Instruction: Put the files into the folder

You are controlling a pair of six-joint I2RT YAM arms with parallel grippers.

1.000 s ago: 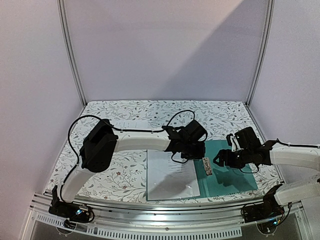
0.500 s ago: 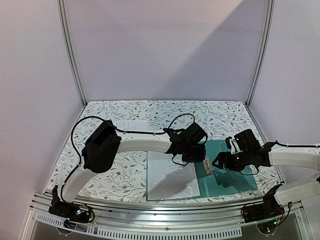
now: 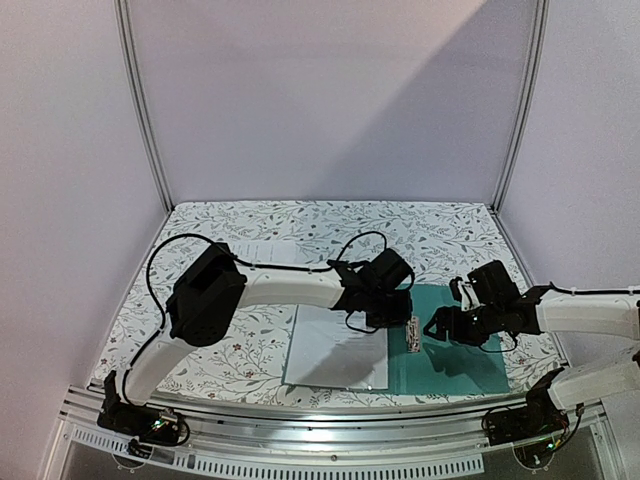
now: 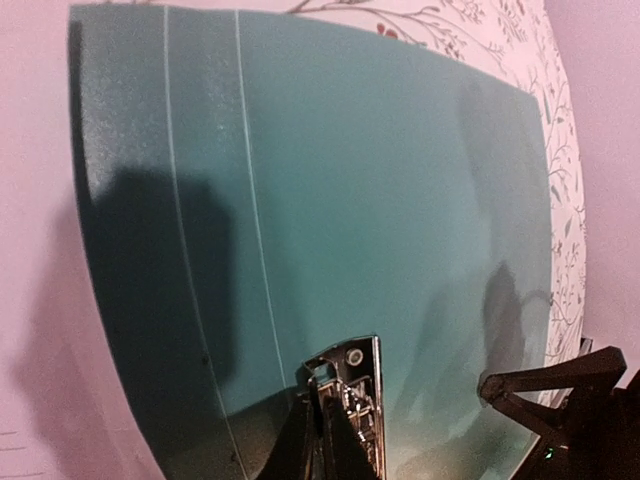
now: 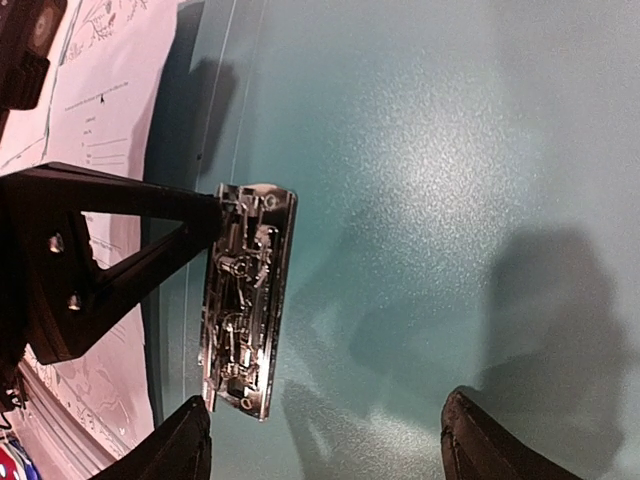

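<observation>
Left gripper [image 3: 388,308] reaches across to the middle, fingers pinched narrow on the far end of the metal clip [image 3: 413,333]. The clip sits along the left strip of the green folder [image 3: 465,350], which lies flat on the patterned table [image 3: 300,222], near the front edge, right of centre. Right gripper [image 3: 438,325] hangs over the folder just right of the clip, fingers [image 5: 182,447] spread wide, holding nothing. One printed sheet [image 3: 335,350] lies flat at the folder's left edge; cannot tell if it overlaps. A second sheet [image 3: 268,250] lies well back on the left.
</observation>
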